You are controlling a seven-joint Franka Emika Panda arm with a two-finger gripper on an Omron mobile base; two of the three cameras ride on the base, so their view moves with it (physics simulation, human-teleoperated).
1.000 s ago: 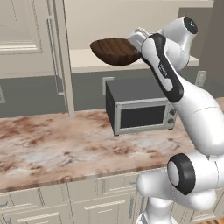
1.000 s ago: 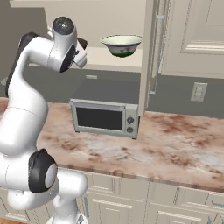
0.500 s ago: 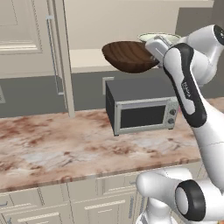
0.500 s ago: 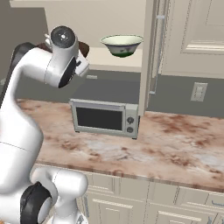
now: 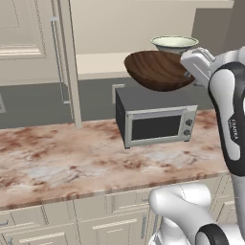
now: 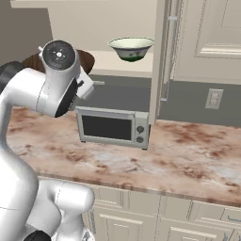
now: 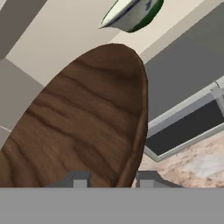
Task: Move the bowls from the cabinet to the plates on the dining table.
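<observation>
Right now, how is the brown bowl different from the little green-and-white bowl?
The wooden bowl is dark brown, wide and shallow; the ceramic bowl is pale with green on it, smaller, with a flared rim. The wooden bowl is pinched at its rim by the gripper and hangs tilted above the microwave; the ceramic bowl sits upright on the cabinet shelf. Both are round, open bowls.

Wooden bowl [image 6: 87, 59] held out in front of the gripper; tool [image 7: 108, 178] tips in view at the bowl's rim.
</observation>
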